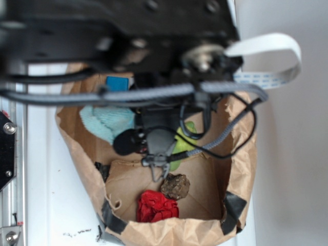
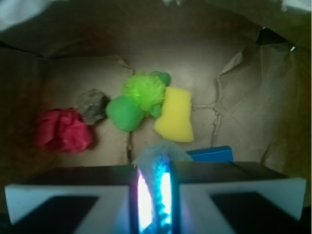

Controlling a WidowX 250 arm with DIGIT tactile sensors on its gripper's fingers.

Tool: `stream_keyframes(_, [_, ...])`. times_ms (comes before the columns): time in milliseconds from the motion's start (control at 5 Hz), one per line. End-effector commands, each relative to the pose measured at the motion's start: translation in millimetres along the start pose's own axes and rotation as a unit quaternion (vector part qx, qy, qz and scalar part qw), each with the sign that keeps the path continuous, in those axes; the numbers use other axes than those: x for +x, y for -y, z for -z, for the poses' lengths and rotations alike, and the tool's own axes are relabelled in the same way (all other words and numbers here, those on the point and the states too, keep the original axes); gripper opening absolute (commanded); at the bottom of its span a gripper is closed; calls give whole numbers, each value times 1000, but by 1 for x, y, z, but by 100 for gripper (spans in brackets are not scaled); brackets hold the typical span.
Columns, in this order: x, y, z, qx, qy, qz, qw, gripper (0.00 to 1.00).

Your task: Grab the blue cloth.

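In the wrist view, a fold of the blue cloth (image 2: 159, 155), a light teal terry rag, rises between the two fingers of my gripper (image 2: 155, 195). The jaws stand close together and pinch it. In the exterior view the blue cloth (image 1: 105, 120) is a lumpy teal heap at the upper left inside the brown paper bag (image 1: 174, 229). It lies beside the dark body of the arm, which hides my fingertips there.
Inside the bag (image 2: 243, 112) lie a flat bright-blue block (image 2: 212, 153), a yellow sponge (image 2: 174, 115), a fuzzy green toy (image 2: 126, 113), a red crumpled lump (image 2: 63, 130) and a grey-brown lump (image 2: 92, 105). The bag walls rise on all sides. Cables (image 1: 225, 138) hang over it.
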State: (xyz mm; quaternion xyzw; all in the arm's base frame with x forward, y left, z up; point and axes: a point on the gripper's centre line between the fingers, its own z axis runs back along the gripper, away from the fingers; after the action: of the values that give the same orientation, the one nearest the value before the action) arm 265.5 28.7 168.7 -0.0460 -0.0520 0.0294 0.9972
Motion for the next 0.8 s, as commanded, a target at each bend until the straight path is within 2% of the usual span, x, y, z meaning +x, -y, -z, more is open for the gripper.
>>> stream_keyframes(0, [6, 19, -45, 7, 76, 1, 997, 0])
stream_keyframes(200, [9, 31, -46, 21, 92, 0, 996, 0])
stream_keyframes(600, [12, 44, -35, 30, 137, 13, 990, 0])
